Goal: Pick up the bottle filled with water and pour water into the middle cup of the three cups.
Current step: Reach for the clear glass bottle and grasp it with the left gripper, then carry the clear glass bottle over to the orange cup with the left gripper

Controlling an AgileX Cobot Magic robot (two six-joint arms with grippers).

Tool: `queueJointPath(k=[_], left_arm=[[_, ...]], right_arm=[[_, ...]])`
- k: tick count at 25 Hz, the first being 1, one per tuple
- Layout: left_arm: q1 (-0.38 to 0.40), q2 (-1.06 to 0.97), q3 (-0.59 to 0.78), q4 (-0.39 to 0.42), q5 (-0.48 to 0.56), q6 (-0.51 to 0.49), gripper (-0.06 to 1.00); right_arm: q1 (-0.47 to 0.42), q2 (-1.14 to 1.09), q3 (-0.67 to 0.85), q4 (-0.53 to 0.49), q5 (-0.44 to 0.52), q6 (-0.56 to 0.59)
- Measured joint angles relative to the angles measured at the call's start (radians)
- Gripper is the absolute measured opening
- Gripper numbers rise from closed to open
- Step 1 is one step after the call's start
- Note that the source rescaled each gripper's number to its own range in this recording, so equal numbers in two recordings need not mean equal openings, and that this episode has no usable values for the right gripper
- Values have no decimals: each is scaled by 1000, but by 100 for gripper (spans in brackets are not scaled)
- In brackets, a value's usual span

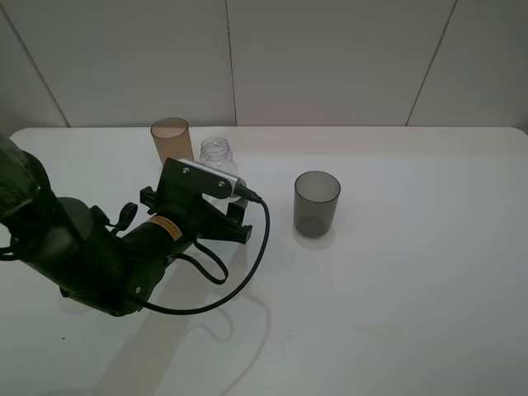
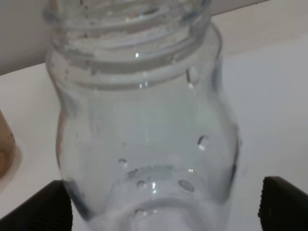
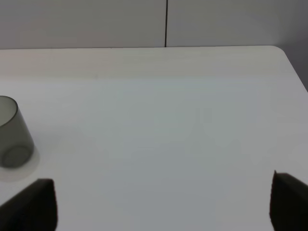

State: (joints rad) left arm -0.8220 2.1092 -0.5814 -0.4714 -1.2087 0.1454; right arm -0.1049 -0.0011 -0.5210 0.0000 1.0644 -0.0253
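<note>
**Ana:** Clear plastic is filling the left wrist view. The bottle (image 2: pixel 144 134) is standing upright, neck up and uncapped, straight ahead of the left gripper (image 2: pixel 161 209).

**Ben:** Are the jaws gripping it?

**Ana:** No, they are standing spread wide, with one fingertip showing at each side of the bottle's lower body. Whether either is touching the plastic, I cannot tell.

**Ben:** So the closing line is running across the bottle's upright axis?

**Ana:** Yes, and I am judging that a plain squeeze is all the grasp is asking for. In the high view the bottle is sitting toward the back of the table (image 1: pixel 412 289), just beside the middle cup (image 1: pixel 170 139), the amber one, which is standing to its left.

**Ben:** And the right gripper (image 3: pixel 161 202)?

**Ana:** It is hanging spread and empty, well apart from the bottle, with only the grey cup (image 3: pixel 14 132) showing near it. The left arm is lying far nearer.
</note>
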Motion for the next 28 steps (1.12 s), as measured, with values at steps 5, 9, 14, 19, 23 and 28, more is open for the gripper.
queueJointPath(k=[5,9,14,19,23,28], left_arm=[[0,34,-24,0,-4,0,100],[0,61,-45,-4,-4,1,100],[2,69,-81,-12,-4,2,100],[24,69,-121,-15,-4,21,100],[30,69,-122,-16,-4,32,100],[49,73,-127,-4,-4,34,100]], right_arm=[[0,0,0,0,0,0],[0,0,0,0,0,0],[0,0,0,0,0,0],[0,0,0,0,0,0],[0,0,0,0,0,0],[0,0,0,0,0,0]])
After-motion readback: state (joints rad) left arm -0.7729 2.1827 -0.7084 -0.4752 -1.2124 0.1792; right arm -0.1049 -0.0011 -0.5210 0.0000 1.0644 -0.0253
